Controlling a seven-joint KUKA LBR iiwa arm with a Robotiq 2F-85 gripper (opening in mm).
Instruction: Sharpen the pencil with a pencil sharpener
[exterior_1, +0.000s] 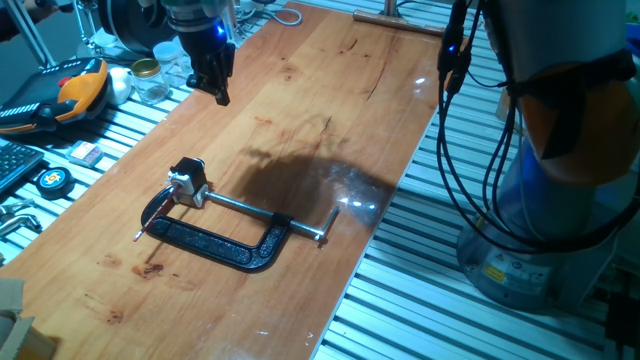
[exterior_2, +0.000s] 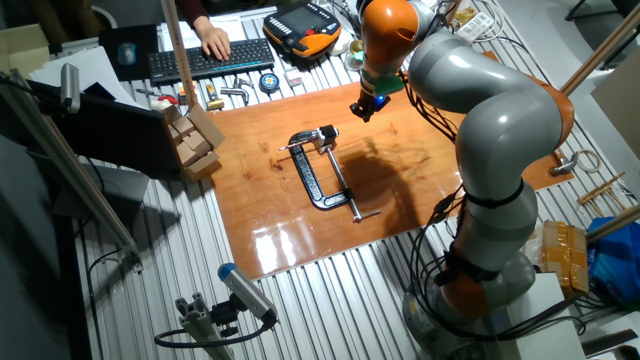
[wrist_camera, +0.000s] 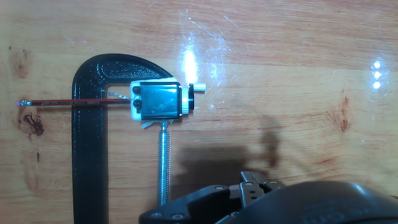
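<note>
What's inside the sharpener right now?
The pencil runs across the C-clamp frame into the pencil sharpener. Its inserted tip is hidden by the sharpener's body.

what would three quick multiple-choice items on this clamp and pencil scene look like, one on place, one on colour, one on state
1. Where does the pencil lie?
A. across the C-clamp, running into the pencil sharpener
B. beside the keyboard
C. between the gripper's fingers

2. What colour is the C-clamp's frame?
A. orange
B. black
C. white

3. Where is the gripper?
A. closed on the pencil
C. resting on the clamp screw
B. up off the wooden table, holding nothing

Answers:
1 A, the hand view shows the pencil crossing the clamp's spine into the sharpener.
2 B, the frame is black in every view.
3 B, both fixed views show the gripper above the board, apart from the clamp.
</note>
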